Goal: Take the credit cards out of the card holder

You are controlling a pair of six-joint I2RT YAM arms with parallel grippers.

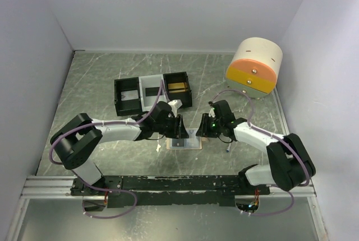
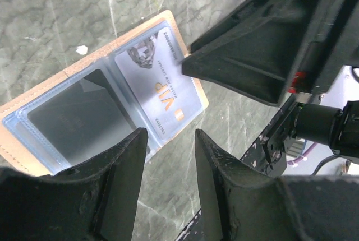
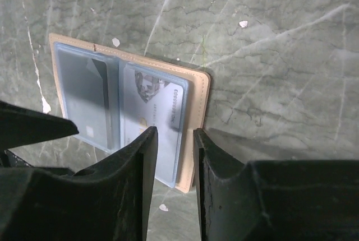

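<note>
Left hand [image 2: 169,134]: My two fingers are apart with nothing between them. They hang just over the near edge of the card holder [image 3: 197,98].
Right hand [image 3: 174,134]: These fingers are a little apart too and hold nothing. They hang over the other side of the holder.
Card holder: It lies open and flat on the worktop [image 1: 101,78], between my two hands. I think it is light, thin and bendy, so it may slide if I pull.
Cards: A pale card [image 2: 160,92] sits in one clear pocket and a dark card [image 2: 73,117] in the other. I think they are stiff, smooth and slippery.
Where to grab: I would press the holder down with one hand and pinch a card's edge at the pocket mouth with the other.
Worktop: Green stone look, hard and smooth, with small white specks.
Tray [image 1: 118,92]: Further back, with three boxes in a row. It is well apart from the holder.
Round-topped drawer box: Far right corner, cream, orange and yellow.
Walls [image 1: 168,5]: Plain white on three sides.
</note>
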